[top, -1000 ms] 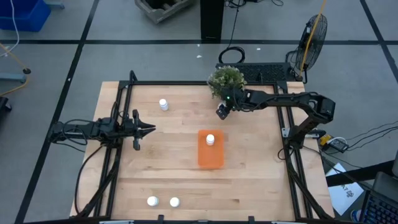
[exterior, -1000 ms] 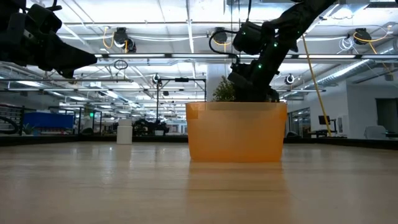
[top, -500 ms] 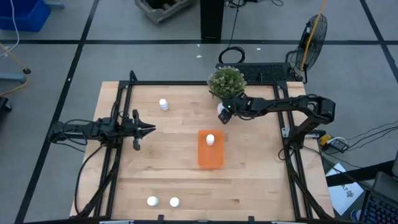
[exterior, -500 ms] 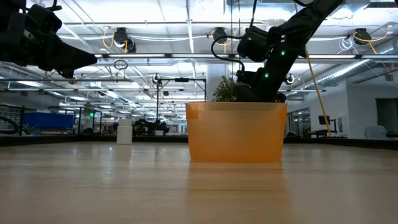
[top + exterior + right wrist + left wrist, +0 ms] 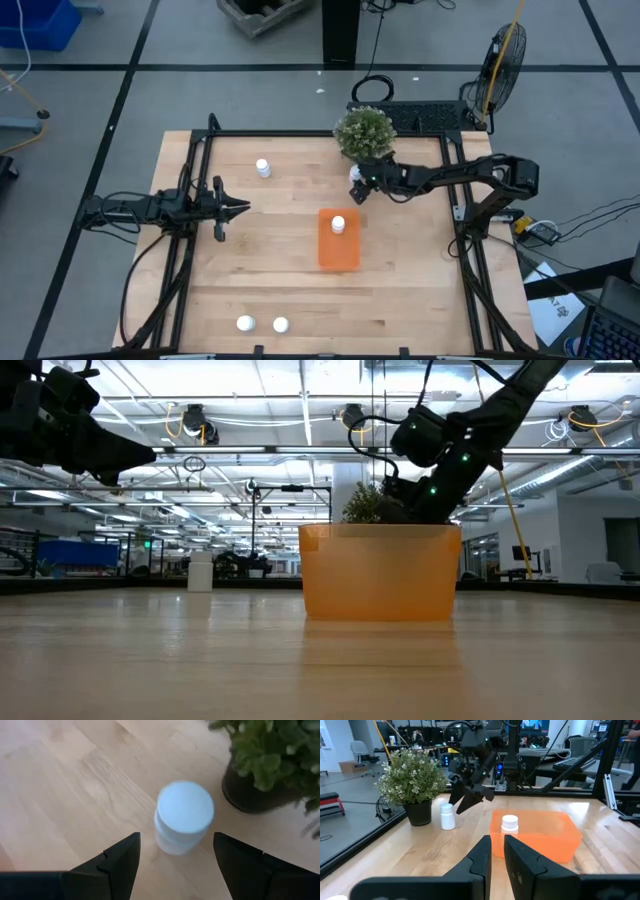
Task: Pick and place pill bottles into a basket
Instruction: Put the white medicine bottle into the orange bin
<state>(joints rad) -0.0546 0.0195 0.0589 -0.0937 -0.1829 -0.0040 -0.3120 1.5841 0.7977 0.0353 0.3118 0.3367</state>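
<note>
A white pill bottle (image 5: 184, 817) stands upright on the wood beside the plant pot, also seen as the bottle (image 5: 447, 816) and the bottle (image 5: 354, 173). My right gripper (image 5: 176, 837) hovers open just above it, slanting down, fingers on either side without touching; it shows as the right gripper (image 5: 462, 804) and the right gripper (image 5: 358, 190). The orange basket (image 5: 339, 250) lies mid-table with one bottle (image 5: 338, 224) standing in it. My left gripper (image 5: 240, 208) waits shut and level at the left.
A green potted plant (image 5: 364, 130) stands at the far edge, right beside the targeted bottle. Another bottle (image 5: 263, 168) stands at the far left, and two bottles (image 5: 245, 323) (image 5: 281, 324) near the front edge. Black frame rails (image 5: 455, 210) border the table.
My right gripper has come down and a little toward the near edge, tipping up a little, to just above the bottle by the plant. Its fingers have stayed open. The bottles have not moved.
</note>
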